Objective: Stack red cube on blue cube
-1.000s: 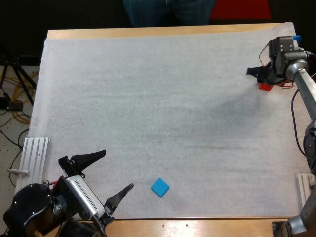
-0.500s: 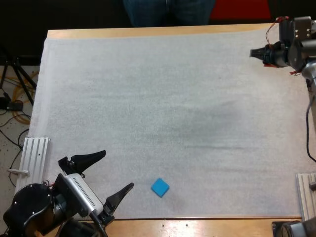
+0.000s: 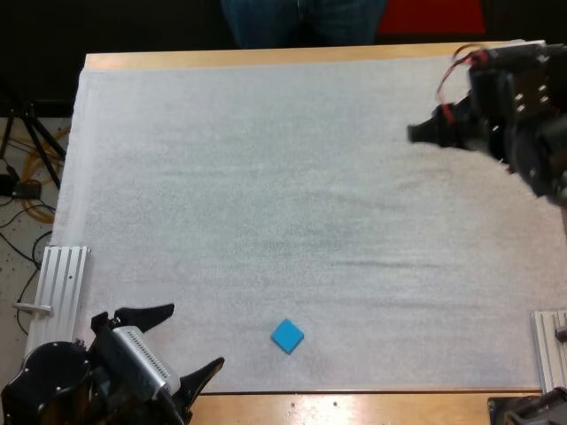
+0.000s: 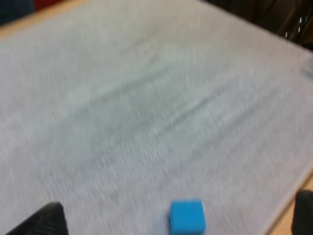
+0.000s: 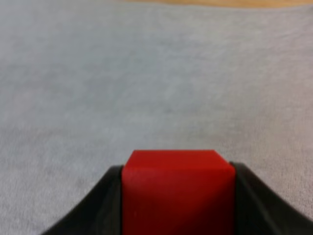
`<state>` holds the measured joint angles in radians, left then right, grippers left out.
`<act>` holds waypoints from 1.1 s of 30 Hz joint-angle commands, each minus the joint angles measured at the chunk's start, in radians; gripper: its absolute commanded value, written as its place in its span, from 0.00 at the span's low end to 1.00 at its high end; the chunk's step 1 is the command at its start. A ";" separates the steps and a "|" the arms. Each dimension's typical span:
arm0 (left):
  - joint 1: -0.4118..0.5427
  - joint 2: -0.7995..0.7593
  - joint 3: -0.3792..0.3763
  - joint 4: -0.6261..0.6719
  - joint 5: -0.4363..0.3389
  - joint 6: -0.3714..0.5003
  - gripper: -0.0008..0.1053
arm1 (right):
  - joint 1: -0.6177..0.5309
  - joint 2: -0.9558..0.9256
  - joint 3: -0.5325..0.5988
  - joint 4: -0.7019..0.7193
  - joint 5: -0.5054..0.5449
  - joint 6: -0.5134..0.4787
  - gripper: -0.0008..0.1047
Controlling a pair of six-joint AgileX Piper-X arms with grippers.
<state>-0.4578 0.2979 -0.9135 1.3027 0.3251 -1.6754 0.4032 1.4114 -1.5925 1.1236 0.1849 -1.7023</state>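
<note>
The blue cube (image 3: 287,336) lies flat on the white mat near its front edge. My left gripper (image 3: 188,344) is open at the front left corner, a short way left of that cube. In the left wrist view the blue cube (image 4: 187,216) sits between and ahead of the two spread fingers (image 4: 41,221). My right gripper (image 3: 423,133) hangs above the far right of the mat. The right wrist view shows the red cube (image 5: 178,191) squeezed between my right gripper's fingers (image 5: 102,200), lifted off the mat.
A ribbed metal block (image 3: 60,279) lies at the mat's left edge and another (image 3: 549,341) at the right edge. A person's legs (image 3: 301,18) stand beyond the table's far side. The wide white mat (image 3: 266,177) stretches between the two arms.
My right gripper rose from the far right of the mat with the red cube in it and has swung left and inward. My left arm has drawn back toward the front corner.
</note>
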 commanded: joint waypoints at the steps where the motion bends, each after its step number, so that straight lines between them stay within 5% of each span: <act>1: -0.004 0.001 -0.005 0.041 -0.006 -0.001 0.83 | 0.043 -0.018 0.010 0.029 0.039 0.014 0.22; 15: -0.004 -0.149 -0.006 0.197 0.016 0.013 0.83 | 0.495 -0.054 0.137 0.066 0.073 0.211 0.22; 22: -0.004 -0.161 -0.006 0.196 0.016 0.016 0.83 | 0.711 -0.054 0.261 -0.032 0.076 0.296 0.22; 33: -0.004 -0.161 -0.006 0.196 0.016 0.021 0.83 | 0.790 0.066 0.327 -0.171 -0.028 0.277 0.22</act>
<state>-0.4578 0.1387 -0.9135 1.4978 0.3345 -1.6601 1.1962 1.4841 -1.2619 0.9636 0.1668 -1.4189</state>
